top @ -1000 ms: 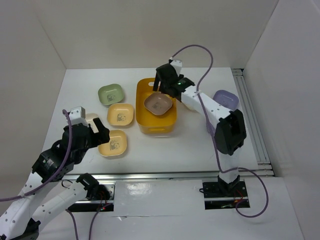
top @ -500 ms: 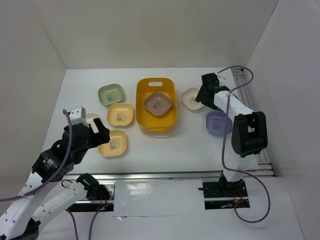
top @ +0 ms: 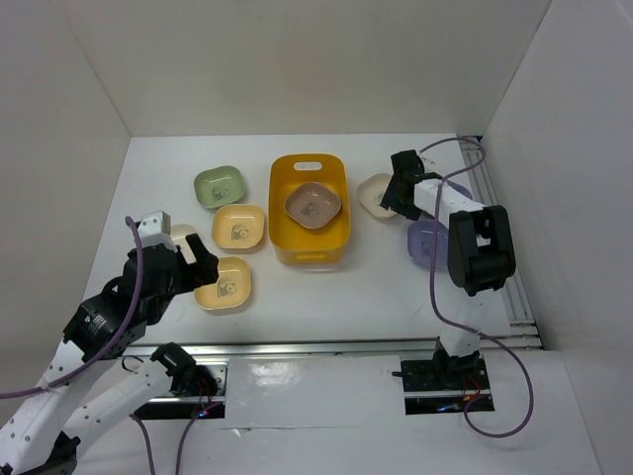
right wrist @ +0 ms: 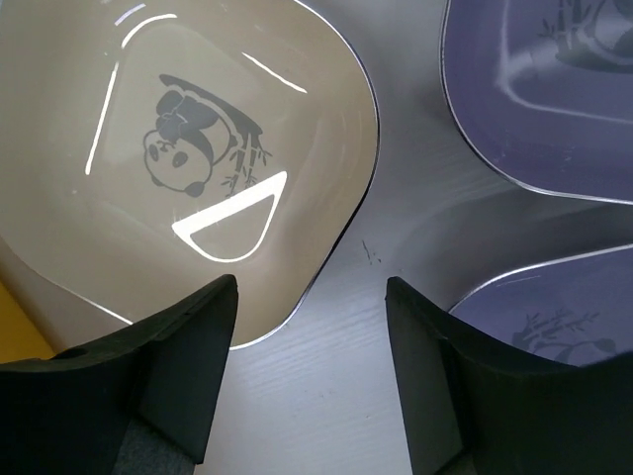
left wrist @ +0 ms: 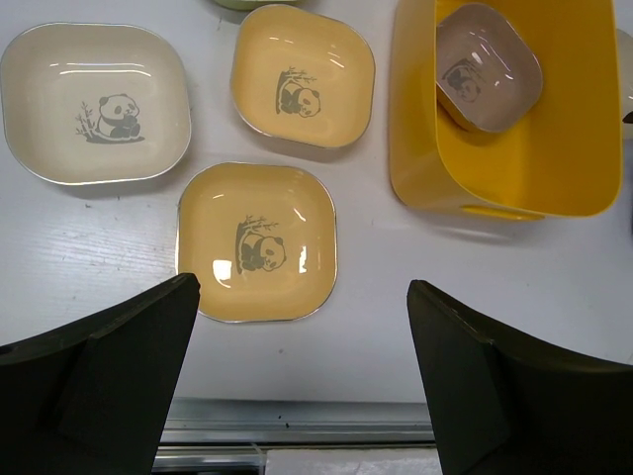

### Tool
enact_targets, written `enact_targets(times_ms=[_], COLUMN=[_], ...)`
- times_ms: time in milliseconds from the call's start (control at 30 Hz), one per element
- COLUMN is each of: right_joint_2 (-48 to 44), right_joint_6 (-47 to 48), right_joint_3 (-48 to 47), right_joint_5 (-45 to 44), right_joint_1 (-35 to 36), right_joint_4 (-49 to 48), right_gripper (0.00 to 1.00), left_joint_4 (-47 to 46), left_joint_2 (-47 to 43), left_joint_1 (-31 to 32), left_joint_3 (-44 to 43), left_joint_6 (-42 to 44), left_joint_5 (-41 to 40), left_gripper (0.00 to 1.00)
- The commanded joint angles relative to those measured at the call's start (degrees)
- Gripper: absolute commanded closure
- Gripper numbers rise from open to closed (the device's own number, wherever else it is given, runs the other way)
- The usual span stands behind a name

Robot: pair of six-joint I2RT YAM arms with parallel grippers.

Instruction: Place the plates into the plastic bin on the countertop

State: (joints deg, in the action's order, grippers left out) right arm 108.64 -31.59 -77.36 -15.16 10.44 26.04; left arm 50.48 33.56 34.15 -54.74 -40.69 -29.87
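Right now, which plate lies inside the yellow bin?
The brown plate; it alone lies in the bin, all others rest on the white countertop.

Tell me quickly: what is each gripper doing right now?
Left gripper: open, holding nothing.
Right gripper: open over the edge of the cream plate, holding nothing.
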Motion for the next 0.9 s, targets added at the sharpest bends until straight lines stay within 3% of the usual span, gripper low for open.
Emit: enact_targets(times_ms=[0,233,333,400,533,667,867], right_joint_2=[1.66,4.91,5.44,6.06,6.58,7.11,0.62], right_joint_6=[0.48,0.48,0.48,-0.05,-2.06,-4.17,-5.41], right_joint_3=[-1.65,-1.65,-1.04,-1.04,-3.48,-7.44,-16.50], right_joint_5=[0.66,1.71,2.24,2.24,1.45,-2.32,-12.16], right_joint_1=[-0.50,-1.03,-1.03,-1.03,-1.03,-1.03,0.02], right_joint_4=[-3.98,-5.12,-5.83,-5.83,-4.44,-0.66,5.59], right_gripper=[0.33,0.41,0.63,0.85,1.00,1.00,1.00], left_joint_4=[-1.96,-1.96,-1.96,-1.96,-1.96,-1.96,-1.96], left_joint_2=[0.01,0.54,0.54,0.54,0.54,0.54,0.54], left_joint_1=[-0.40,-0.40,-0.40,-0.40,-0.40,-0.40,-0.40], left_joint_3=[-0.37,-0.37,-0.37,-0.37,-0.37,-0.37,-0.37], left_joint_6=[0.70,0.70,0.70,0.70,0.70,0.70,0.70], left_joint_5=[0.16,0.16,0.16,0.16,0.16,0.16,-0.37], left_gripper=[0.00,0.00,0.00,0.00,0.00,0.00,0.00])
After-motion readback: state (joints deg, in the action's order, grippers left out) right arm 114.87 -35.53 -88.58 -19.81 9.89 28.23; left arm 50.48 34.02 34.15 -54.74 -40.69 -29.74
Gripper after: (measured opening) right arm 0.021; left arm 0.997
